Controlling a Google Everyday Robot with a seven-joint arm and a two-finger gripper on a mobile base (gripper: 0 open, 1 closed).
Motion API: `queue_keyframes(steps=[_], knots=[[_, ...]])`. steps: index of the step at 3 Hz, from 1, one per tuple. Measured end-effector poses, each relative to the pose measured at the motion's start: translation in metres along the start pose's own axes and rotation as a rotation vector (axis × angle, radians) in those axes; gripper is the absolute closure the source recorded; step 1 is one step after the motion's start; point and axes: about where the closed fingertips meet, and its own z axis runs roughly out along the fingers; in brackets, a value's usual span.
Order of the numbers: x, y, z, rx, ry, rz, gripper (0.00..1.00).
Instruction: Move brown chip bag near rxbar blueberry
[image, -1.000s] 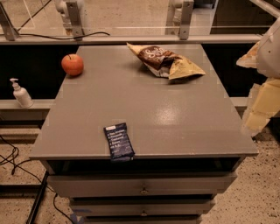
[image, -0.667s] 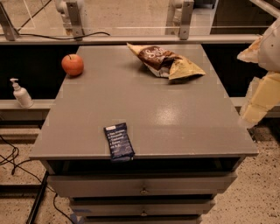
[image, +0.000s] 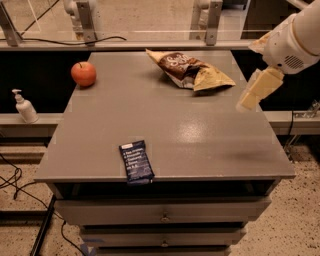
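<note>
The brown chip bag (image: 187, 69) lies crumpled at the back of the grey table (image: 200, 135), right of centre, with a tan-yellow end pointing right. The rxbar blueberry (image: 136, 161), a small dark navy wrapper with white text, lies flat near the table's front edge, left of centre. My gripper (image: 256, 91) hangs from the white arm (image: 292, 37) above the table's right edge, to the right of the chip bag and a little nearer the front. It touches nothing.
A red apple (image: 83, 74) sits at the back left corner of the table. A white pump bottle (image: 23, 107) stands on a low ledge to the left. Drawers (image: 162, 218) are below the tabletop. Cables lie on the floor at left.
The arm has swung in from the right, and the gripper has moved left and back to hang over the table's right edge. The bag, bar and apple have not moved.
</note>
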Motion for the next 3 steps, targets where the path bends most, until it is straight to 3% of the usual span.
queue_keyframes(steps=[1, 2, 3], knots=[[-0.013, -0.047, 0.041, 0.094, -0.054, 0.03, 0.0], [-0.022, -0.083, 0.081, 0.123, -0.093, 0.123, 0.0], [-0.028, -0.107, 0.123, 0.105, -0.134, 0.242, 0.0]])
